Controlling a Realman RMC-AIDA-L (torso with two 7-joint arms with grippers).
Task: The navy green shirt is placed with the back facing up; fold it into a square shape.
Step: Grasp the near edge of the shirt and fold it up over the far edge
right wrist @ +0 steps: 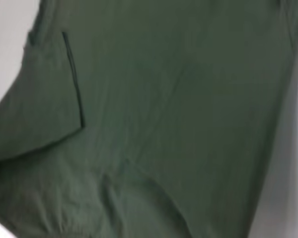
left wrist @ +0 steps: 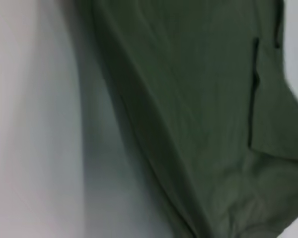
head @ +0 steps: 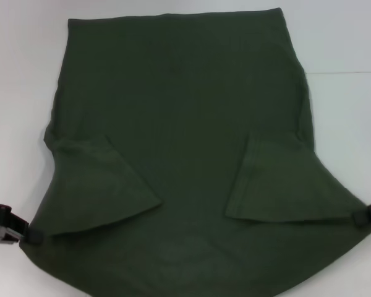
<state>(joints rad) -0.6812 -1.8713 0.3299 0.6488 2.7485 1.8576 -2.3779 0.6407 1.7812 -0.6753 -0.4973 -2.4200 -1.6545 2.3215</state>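
From the head view the navy green shirt lies back up on the white worktop, both sleeves folded in, the left end effector and right end effector each clenched on a near corner, while both wrist views show shirt cloth and worktop, so the big folds are left.

Both grippers, left & right, are black, blocky, w/ light grey markings.

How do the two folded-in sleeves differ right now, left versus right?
On the navy green shirt, the left sleeve lies as a broad flap, its tip reaching toward the middle; the right sleeve shows a straight hemmed edge running steeply. The left end effector sits lower at its corner than the right end effector. Both sleeves lie folded inward, flat.
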